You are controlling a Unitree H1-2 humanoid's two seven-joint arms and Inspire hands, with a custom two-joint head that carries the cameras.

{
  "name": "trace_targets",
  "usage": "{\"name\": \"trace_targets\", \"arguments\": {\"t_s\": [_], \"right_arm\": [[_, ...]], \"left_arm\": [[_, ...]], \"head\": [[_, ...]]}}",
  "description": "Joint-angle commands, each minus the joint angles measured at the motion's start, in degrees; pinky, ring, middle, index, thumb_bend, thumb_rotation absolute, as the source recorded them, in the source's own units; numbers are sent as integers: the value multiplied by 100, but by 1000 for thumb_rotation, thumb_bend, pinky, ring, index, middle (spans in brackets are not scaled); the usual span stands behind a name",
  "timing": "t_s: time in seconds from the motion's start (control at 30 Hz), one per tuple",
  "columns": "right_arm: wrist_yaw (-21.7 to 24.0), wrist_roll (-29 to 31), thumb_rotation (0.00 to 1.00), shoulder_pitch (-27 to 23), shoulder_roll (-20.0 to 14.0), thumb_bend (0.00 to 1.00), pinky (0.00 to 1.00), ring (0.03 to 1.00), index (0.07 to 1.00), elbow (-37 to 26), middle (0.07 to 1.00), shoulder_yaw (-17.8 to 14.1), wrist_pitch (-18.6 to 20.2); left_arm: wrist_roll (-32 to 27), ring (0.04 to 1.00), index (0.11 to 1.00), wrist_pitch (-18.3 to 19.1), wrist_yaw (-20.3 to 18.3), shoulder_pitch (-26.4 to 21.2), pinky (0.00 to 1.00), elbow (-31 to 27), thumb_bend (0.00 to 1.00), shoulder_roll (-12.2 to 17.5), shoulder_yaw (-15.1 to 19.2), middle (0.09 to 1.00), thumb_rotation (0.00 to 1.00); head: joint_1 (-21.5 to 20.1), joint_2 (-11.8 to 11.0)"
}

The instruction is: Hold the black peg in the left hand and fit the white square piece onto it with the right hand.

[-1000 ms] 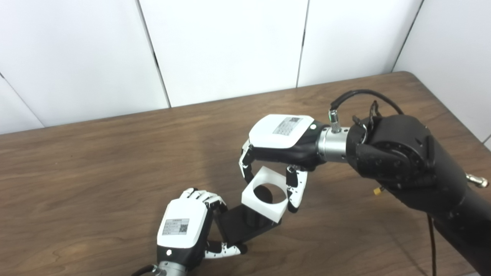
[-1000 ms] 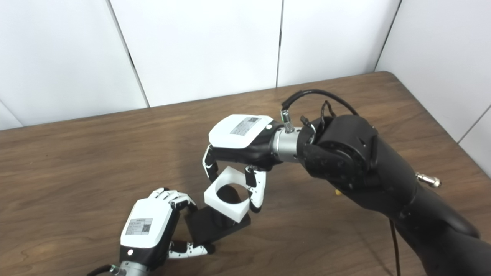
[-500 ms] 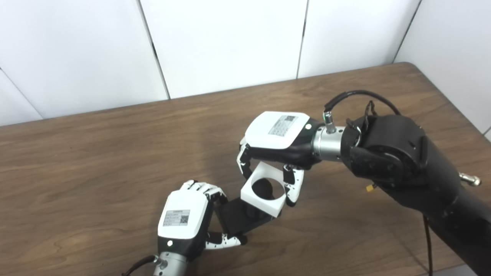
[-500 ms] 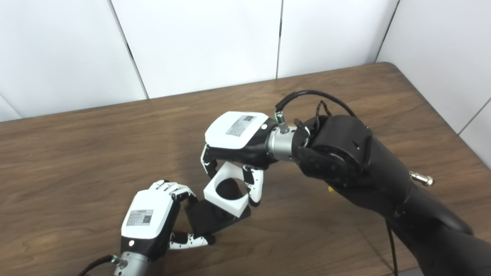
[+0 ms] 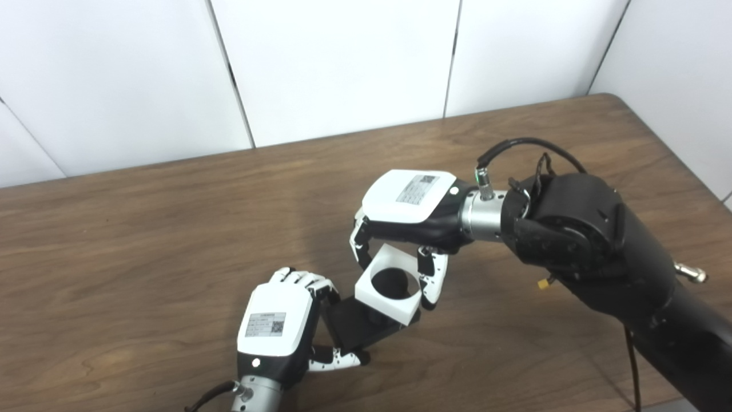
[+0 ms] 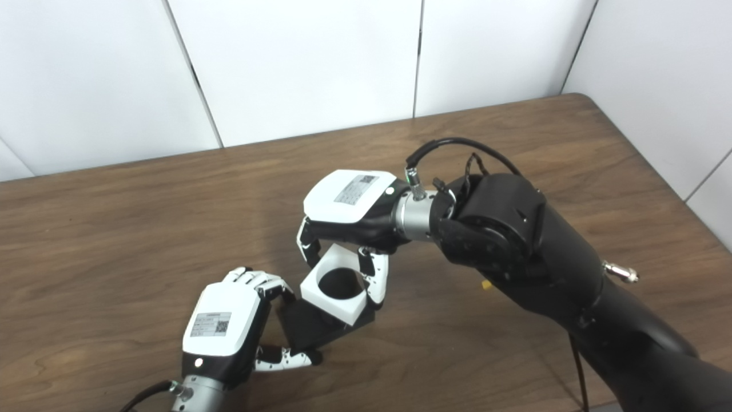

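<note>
We see the black peg (image 5: 366,324) low on the wooden tabletop (image 5: 143,240), its flat dark base gripped by the left hand (image 5: 278,332). That hand's fingers (image 5: 303,280) curl over the far edge of the base and its thumb presses on the near edge, so the hand is clamped on the peg. The peg's base looks tilted, with its right corner close to the tabletop; we cannot tell whether it touches the wood.

Directly above the peg, the white square piece (image 5: 387,284) is held by the right hand (image 5: 409,209). The fingers (image 5: 359,246) of that hand press on the piece's left side and the thumb (image 5: 430,280) presses on its right side, so the hand is closed around the piece. The piece has a round hole through its middle, and we see only darkness inside it. Its lower edge overlaps the right part of the peg's base in both views. Whether the upright part of the peg has entered the hole we cannot tell, since the piece hides it.

The right arm (image 5: 583,240) stretches away from the peg toward the lower right, with a black cable (image 5: 514,144) looping above its wrist.
</note>
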Motion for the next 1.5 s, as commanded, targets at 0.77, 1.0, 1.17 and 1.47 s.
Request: {"name": "trace_targets", "arguments": {"t_s": [0.77,1.0,1.17,1.47], "right_arm": [[-406,-151,130,-63,203,522,783,845,485,411,710,-70,-318],[-221,-392,131,-52,356,523,789,837,484,289,707,133,-356],[-146,-477,130,-52,413,522,785,828,483,221,706,204,-406],[-124,-468,131,-7,468,523,776,817,482,155,696,170,-440]], "left_arm": [[271,768,485,17,-249,105,845,98,521,47,-115,713,53],[256,767,485,28,-222,98,844,132,521,11,-114,712,52],[259,770,485,44,-262,86,845,140,521,-6,-114,714,53],[280,771,486,58,-289,81,845,125,521,-37,-117,714,53]], "head": [[9,46],[20,57],[23,56],[61,74]]}}
